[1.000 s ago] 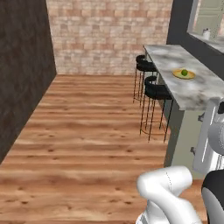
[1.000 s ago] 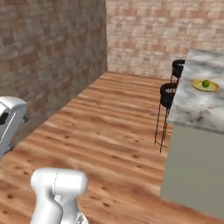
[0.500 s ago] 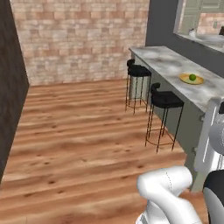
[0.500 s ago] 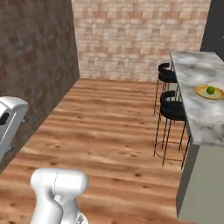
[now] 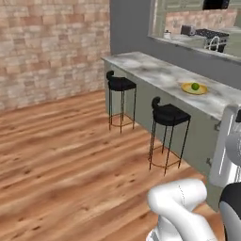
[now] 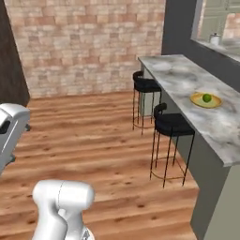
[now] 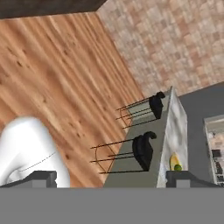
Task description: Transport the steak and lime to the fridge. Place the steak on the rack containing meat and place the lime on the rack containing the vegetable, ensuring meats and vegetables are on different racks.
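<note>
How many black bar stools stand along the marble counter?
2. The far stool stands near the counter's end toward the brick wall; the near stool stands roughly level with the yellow plate holding the lime. More may stand beyond the frame.

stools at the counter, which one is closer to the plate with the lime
The stool nearer the robot base. It stands almost level with the yellow plate holding the lime; the other stool stands nearer the counter's brick-wall end.
</note>
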{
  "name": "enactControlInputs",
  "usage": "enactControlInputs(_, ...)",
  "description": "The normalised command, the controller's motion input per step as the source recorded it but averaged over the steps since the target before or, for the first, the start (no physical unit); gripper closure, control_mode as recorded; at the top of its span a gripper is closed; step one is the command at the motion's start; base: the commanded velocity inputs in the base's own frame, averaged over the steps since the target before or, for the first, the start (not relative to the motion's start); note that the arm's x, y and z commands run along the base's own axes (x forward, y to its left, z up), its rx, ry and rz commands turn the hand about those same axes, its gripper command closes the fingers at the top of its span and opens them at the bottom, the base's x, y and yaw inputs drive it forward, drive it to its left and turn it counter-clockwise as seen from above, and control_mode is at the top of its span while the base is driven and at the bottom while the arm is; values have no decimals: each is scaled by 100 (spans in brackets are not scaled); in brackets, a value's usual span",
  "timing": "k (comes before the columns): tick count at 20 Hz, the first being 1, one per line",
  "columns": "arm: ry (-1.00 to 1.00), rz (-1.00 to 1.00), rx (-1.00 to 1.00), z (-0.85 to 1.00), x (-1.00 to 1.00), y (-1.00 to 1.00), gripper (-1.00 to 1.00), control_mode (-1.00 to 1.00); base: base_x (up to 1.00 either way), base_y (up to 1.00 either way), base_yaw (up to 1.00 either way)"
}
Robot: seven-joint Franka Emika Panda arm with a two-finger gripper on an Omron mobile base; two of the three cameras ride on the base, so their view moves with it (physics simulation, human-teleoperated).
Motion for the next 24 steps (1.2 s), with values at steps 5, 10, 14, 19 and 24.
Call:
enactControlInputs(5, 0, 0, 0, 0, 0, 0, -100, 100, 77, 55, -77)
enactControlInputs(10, 0, 0, 0, 0, 0, 0, -100, 100, 77, 60, -76)
enactControlInputs(14, 0, 0, 0, 0, 0, 0, -100, 100, 66, 88, -64)
enactControlInputs(19, 0, 0, 0, 0, 0, 0, -100, 100, 59, 99, -59)
enactControlInputs(24, 0, 0, 0, 0, 0, 0, -100, 100, 56, 100, -56)
